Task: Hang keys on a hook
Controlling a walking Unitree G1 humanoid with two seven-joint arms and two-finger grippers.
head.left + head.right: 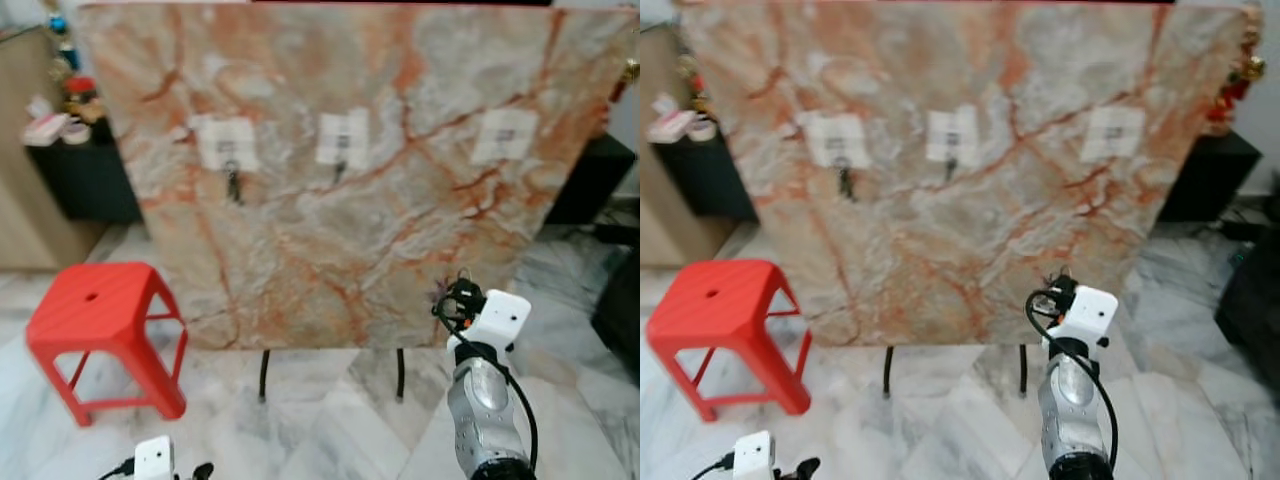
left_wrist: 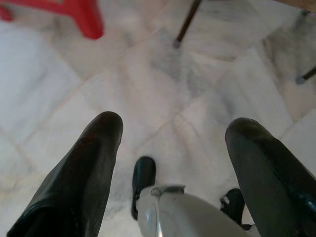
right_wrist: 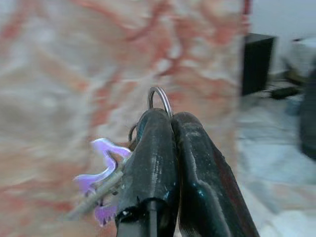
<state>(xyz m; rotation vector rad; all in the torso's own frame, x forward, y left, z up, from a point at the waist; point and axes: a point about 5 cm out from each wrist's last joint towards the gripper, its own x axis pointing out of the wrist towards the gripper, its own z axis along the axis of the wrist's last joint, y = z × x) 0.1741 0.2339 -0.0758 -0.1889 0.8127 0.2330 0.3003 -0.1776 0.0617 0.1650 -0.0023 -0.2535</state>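
A red stool (image 1: pixel 100 315) is seen on the marble floor (image 1: pixel 330 420) at the left, before the lower left corner of an upright marbled board (image 1: pixel 340 180). Low beside it, the left tool (image 2: pixel 168 143) is held over the floor with its black fingers (image 2: pixel 86 173) spread well apart and nothing between them.

Three white hook plates are fixed across the upper part of the board: the left hook (image 1: pixel 229 150) carries a dark hanging item, the middle hook (image 1: pixel 342 142) carries a small one, and the right hook (image 1: pixel 503 135) is seen bare.

The right tool (image 3: pixel 170 121) is raised before the lower right part of the board, below the right hook and well apart from it. Its fingers are pressed together on the keys (image 3: pixel 106 170): the key ring (image 3: pixel 160 101) is seen standing up from between the fingertips, while a purple tag and a metal key hang at one side of the fingers.
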